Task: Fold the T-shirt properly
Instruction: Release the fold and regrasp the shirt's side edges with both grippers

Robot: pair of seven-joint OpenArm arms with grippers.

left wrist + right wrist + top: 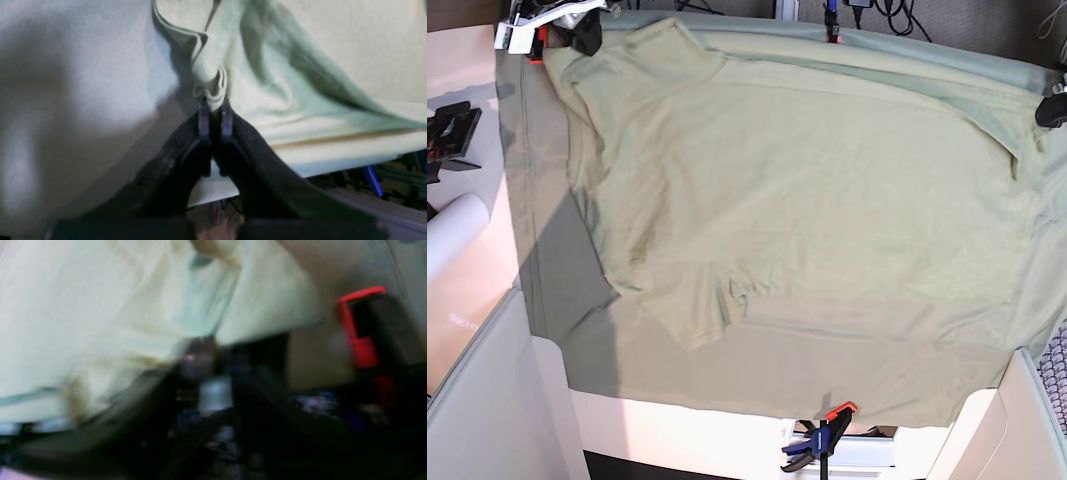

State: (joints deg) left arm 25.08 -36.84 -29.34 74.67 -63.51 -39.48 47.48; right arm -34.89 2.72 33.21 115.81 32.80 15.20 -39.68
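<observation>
The soft, wrinkled T-shirt [807, 190] lies spread across the grey-green sheet [547, 280], filling mid-frame. The left gripper [213, 100] pinches its bunched hem; the right gripper's [213, 353] jaws are too blurred to judge.

Place: we're looking at a lab or workshop bench, not a home.
Table cover: we see a grey-green sheet [557, 300] stretched flat over the work surface.
Clamps: we spot a blue and orange bar clamp [825, 440] pinning that sheet at the near edge, and another clamp [832, 25] at the far edge.
Cables: we catch loose black cables [892, 15] hanging behind the far edge.
Surroundings: we make out pale panel walls [487, 400] boxing in the bench corners.
</observation>
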